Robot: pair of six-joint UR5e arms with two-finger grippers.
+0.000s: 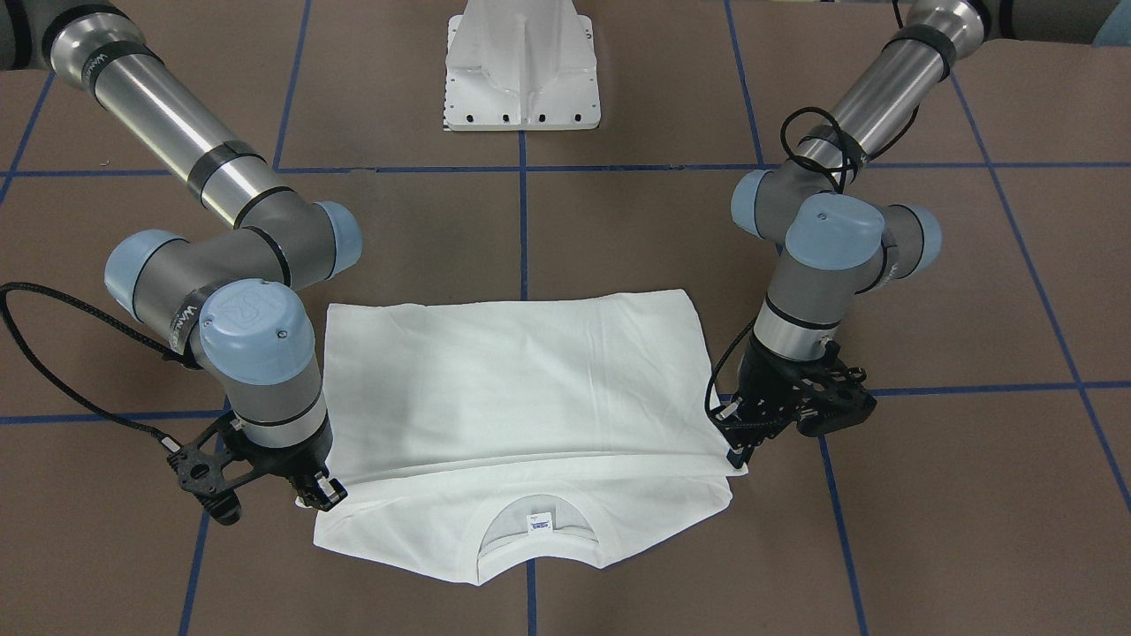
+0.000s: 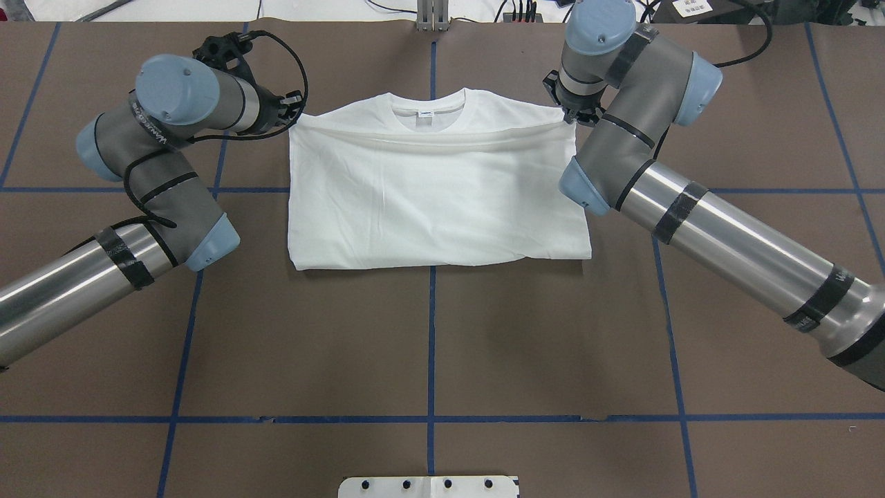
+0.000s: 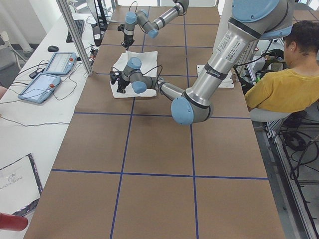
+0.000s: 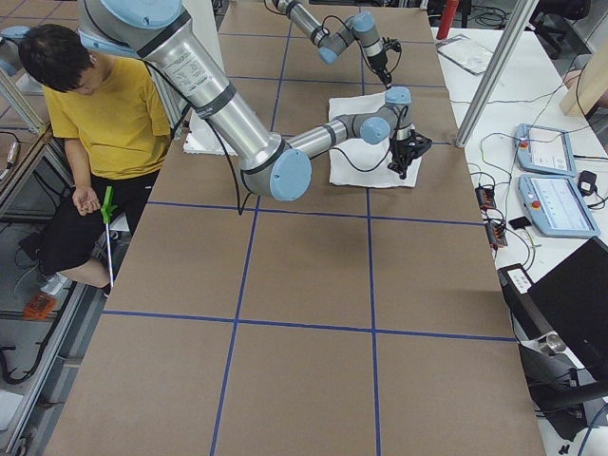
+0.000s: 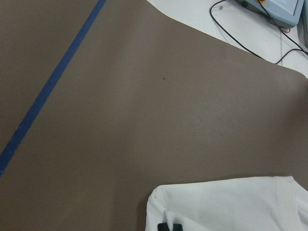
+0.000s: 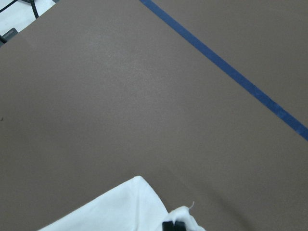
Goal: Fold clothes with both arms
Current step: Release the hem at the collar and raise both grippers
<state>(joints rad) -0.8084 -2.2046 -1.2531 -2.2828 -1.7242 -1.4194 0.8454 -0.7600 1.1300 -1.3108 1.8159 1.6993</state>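
The white T-shirt (image 1: 521, 389) lies flat on the brown table, its lower half folded up over the chest to just short of the collar (image 1: 495, 555). The neck label (image 2: 424, 112) shows; its printed text is visible. My left gripper (image 2: 296, 115) is at the folded layer's corner on the robot's left, shut on the cloth (image 5: 231, 207). My right gripper (image 2: 571, 115) is at the opposite corner, shut on a small bunch of cloth (image 6: 110, 211). Both are low, close to the table. In the front view the left gripper (image 1: 735, 452) is on the right and the right gripper (image 1: 320, 495) on the left.
The white pedestal base (image 1: 521, 71) stands at the table's near edge. Blue tape lines (image 2: 431, 332) grid the brown table. A person in yellow (image 3: 279, 84) sits beside the robot. Tablets (image 3: 60, 62) and cables lie on the white bench past the shirt.
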